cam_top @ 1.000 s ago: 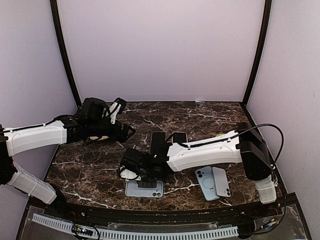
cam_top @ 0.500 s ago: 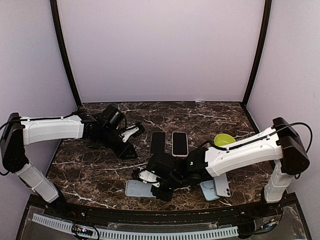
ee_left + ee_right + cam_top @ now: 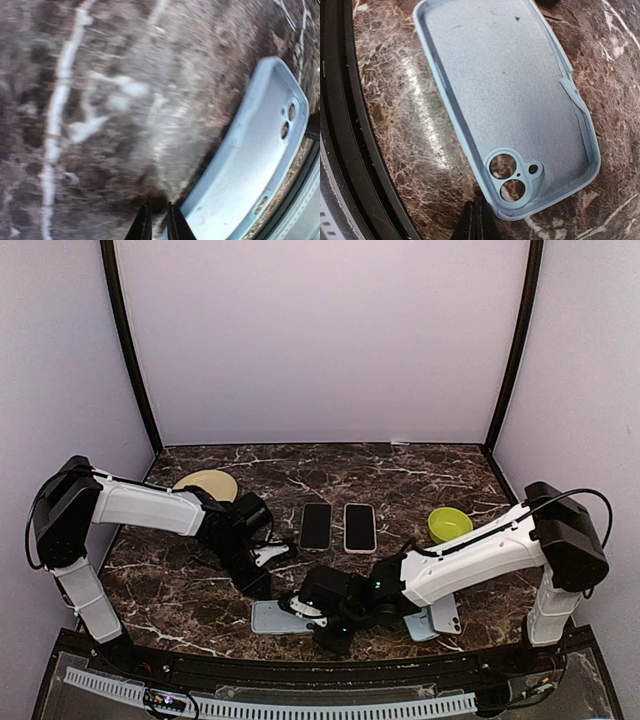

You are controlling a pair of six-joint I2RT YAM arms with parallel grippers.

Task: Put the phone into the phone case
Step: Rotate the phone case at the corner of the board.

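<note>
Right gripper (image 3: 476, 220) sits lowest and nearest, its two fingers pressed together with nothing between them. The tips are right at the rim of the phone case (image 3: 505, 90), beside the camera cutout; I cannot tell whether they touch it. That light blue case lies flat on the marble table (image 3: 395, 130) close to the near edge, open side up and empty.

Left gripper (image 3: 157, 225) comes in just to the left and a little farther back. Its fingers are almost together, with only a thin slit between them and nothing held. The tips are low over the marble, just beside the case's edge. The left wrist view is blurred, so contact cannot be judged.

To the right, partly under the right arm, lies a second light blue case (image 3: 447, 618) near the front edge.

Farther back, near the middle of the table, two phones lie side by side, well apart from the case. One is a dark phone (image 3: 316, 525) on the left and the other a light-edged phone (image 3: 359, 527) on the right. A green bowl (image 3: 449, 524) stands to their right, and a yellow plate (image 3: 205, 485) lies far left.
</note>
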